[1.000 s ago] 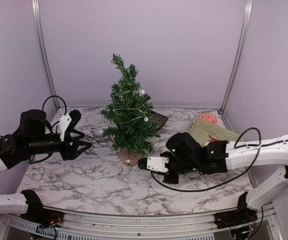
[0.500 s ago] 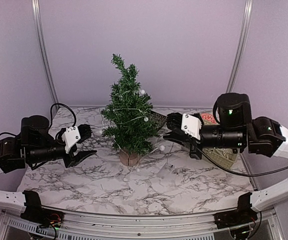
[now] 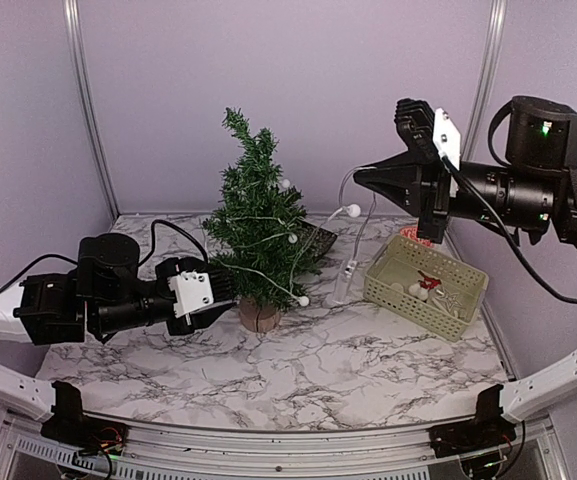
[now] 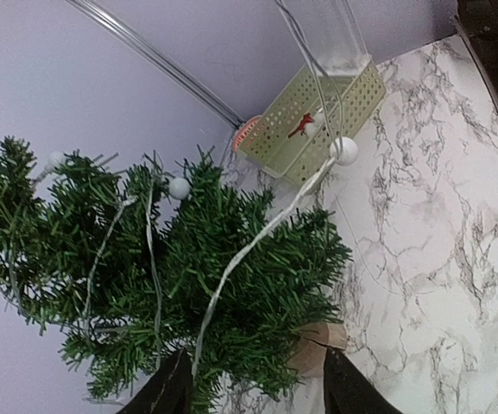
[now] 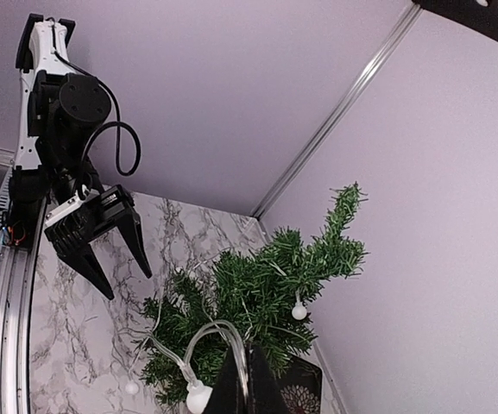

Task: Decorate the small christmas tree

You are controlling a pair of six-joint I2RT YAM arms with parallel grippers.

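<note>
- a marble-patterned table (image 3: 318, 370) sits inside lilac walls (image 3: 318, 90) with metal corner posts.
- the small christmas tree (image 3: 256, 235) stands upright at the middle back of the table. it is dark green with bristly branches, a leaning tip and a round light-wood log-slice base (image 3: 258, 316).
- a light string (image 4: 270, 226) with round white bulbs (image 4: 345, 151) loops over the tree's branches. one strand hangs off the tree's right side, and another rises away from it.
- the right gripper (image 3: 360, 178) hangs in the air above and to the right of the tree, level with its upper half. its fingers are pinched tight on the raised end of the light string.
- the left gripper (image 3: 226, 290) is low at the tree's left side, near the base. its fingers are spread apart with nothing in them, pointing at the lower branches.
- a pale green basket (image 3: 405, 297) lies right of the tree, well apart from it, with small white and red pieces inside.
</note>
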